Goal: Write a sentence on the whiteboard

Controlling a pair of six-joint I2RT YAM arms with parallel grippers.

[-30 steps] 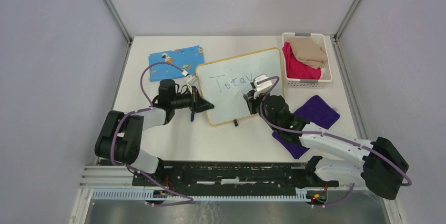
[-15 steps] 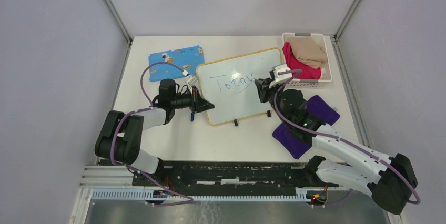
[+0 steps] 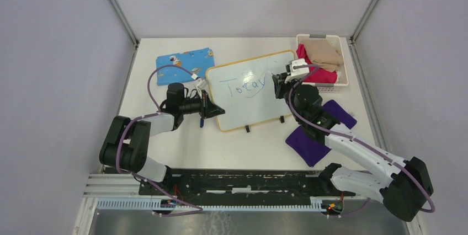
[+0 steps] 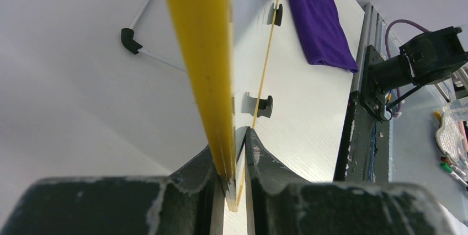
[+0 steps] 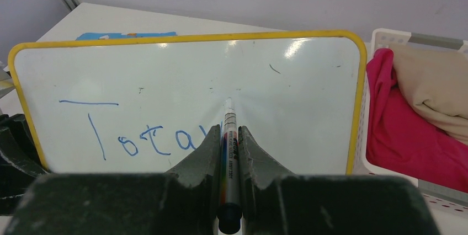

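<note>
Nearest, the left pincer is pinched narrow on the yellow rim of the whiteboard. That is a sound hold, since the board looks stiff, light and slick, likely to slide unless pinned. Mid-desk, the right pincer clamps a marker, its tip by the board, right of the barely begun blue sentence.

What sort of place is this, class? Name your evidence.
Probably a robot lab test cell: left arm and right arm bolted to a rail at a white table, plain grey walls around, props like a whiteboard and cloth basket.
</note>
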